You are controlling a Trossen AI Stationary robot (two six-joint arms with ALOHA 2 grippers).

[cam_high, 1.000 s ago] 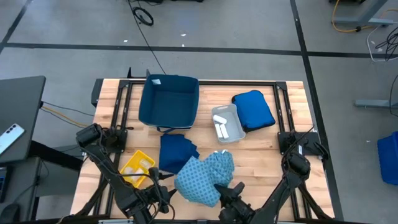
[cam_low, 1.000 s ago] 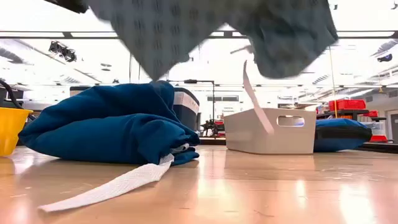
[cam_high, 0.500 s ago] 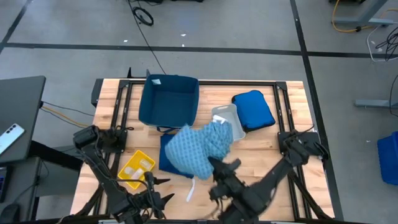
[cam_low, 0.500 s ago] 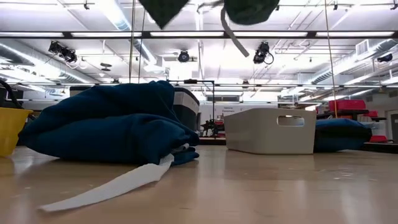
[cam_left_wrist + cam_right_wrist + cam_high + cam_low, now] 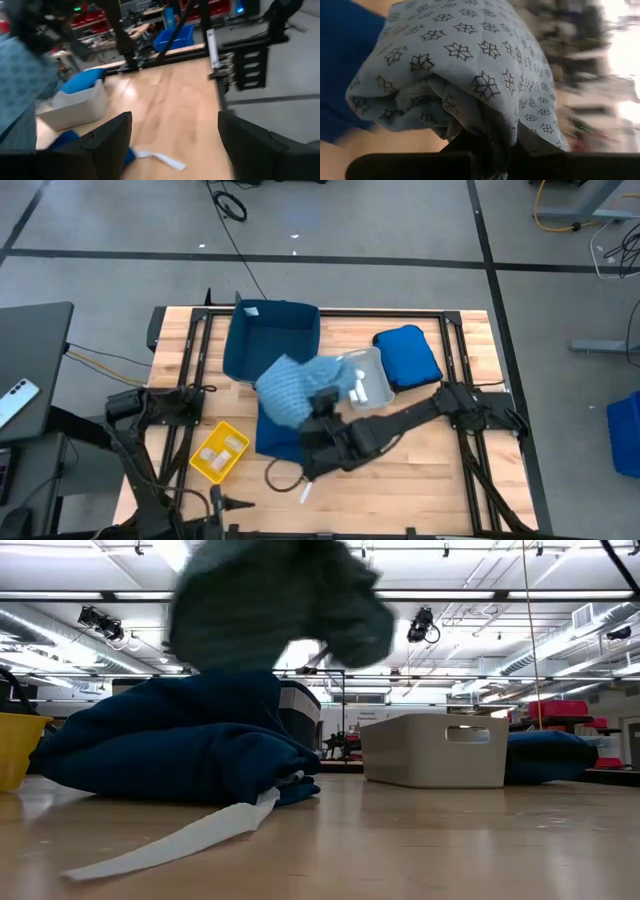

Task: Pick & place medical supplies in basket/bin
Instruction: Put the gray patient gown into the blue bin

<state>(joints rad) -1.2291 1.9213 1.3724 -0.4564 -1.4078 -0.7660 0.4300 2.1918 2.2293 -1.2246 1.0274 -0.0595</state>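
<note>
Right pincer (image 5: 485, 142) tips under patterned garment (image 5: 465, 65)

The right arm reaches across the table, its gripper (image 5: 322, 402) closed on cloth. The left gripper (image 5: 175, 145) is spread wide, at the table's near edge.

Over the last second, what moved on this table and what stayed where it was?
The right gripper, shut on the light blue patterned garment, carried it from the table's near edge up toward the navy bin. The left arm pulled back to the near left corner. The dark navy garment, grey tray, yellow tray and the white strip did not move.
</note>
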